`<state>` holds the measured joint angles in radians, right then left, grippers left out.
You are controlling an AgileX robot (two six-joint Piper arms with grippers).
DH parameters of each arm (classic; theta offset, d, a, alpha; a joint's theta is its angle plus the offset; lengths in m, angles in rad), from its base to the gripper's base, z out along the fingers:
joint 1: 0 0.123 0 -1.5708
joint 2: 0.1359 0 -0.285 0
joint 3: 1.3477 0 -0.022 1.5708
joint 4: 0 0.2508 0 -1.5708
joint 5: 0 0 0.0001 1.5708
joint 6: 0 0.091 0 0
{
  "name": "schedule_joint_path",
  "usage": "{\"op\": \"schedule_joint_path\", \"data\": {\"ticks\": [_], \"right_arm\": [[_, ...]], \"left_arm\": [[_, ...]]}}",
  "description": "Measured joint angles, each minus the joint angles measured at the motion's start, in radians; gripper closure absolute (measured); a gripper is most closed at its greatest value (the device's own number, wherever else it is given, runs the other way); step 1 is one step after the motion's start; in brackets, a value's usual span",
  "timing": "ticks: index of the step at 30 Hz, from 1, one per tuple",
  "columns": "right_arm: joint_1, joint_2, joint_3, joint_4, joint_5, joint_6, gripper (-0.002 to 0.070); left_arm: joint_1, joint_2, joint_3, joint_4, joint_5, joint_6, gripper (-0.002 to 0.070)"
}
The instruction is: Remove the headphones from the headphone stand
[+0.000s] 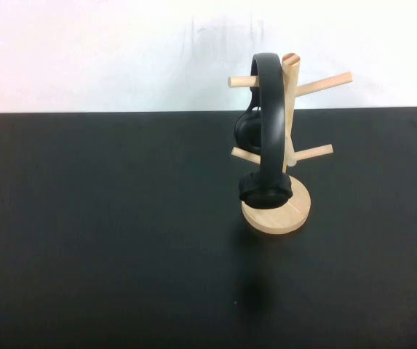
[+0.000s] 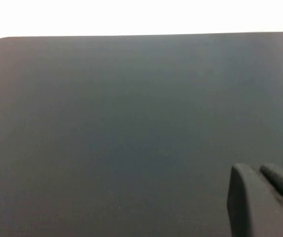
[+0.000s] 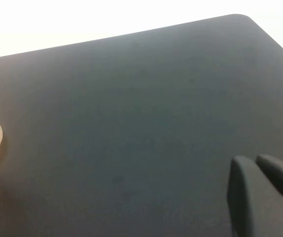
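The headphones (image 1: 269, 138) are black, over-ear, with a wide curved headband and padded cups. They hang upright on the stand (image 1: 287, 156), the headband looped over its upper left peg and one cup resting low against the round base. The stand is light wood, upright, with four angled pegs, right of centre near the table's far edge.

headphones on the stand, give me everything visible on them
The headphones are black, matte, over-ear, with a wide curved headband and two round padded ear cups. They hang upright, seen edge-on in the high view, the headband looped over an upper peg of the wooden headphone stand. One cup sits low, just above the disc base; the other shows behind, beside the post. Neither claw touches them: the left claw and right claw show only in their wrist views, over bare black table.
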<state>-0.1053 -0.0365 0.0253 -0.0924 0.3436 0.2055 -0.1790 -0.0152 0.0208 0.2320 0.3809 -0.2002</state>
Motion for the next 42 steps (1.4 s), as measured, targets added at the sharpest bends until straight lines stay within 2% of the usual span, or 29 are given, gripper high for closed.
{"op": "schedule_joint_path", "data": {"ticks": [28,35,38,42], "right_arm": [[0.000,0.000,0.000,0.000,0.000,0.000,0.0682],[0.000,0.000,0.000,0.000,0.000,0.000,0.0682],[0.000,0.000,0.000,0.000,0.000,0.000,0.0682],[0.000,0.000,0.000,0.000,0.000,0.000,0.0682]], "left_arm": [[0.000,0.000,0.000,0.000,0.000,0.000,0.0675],[0.000,0.000,0.000,0.095,-0.003,-0.004,0.0675],[0.000,0.000,0.004,0.040,-0.036,-0.015,0.0675],[0.000,0.000,0.004,-0.126,-0.122,-0.096,0.0675]]}}
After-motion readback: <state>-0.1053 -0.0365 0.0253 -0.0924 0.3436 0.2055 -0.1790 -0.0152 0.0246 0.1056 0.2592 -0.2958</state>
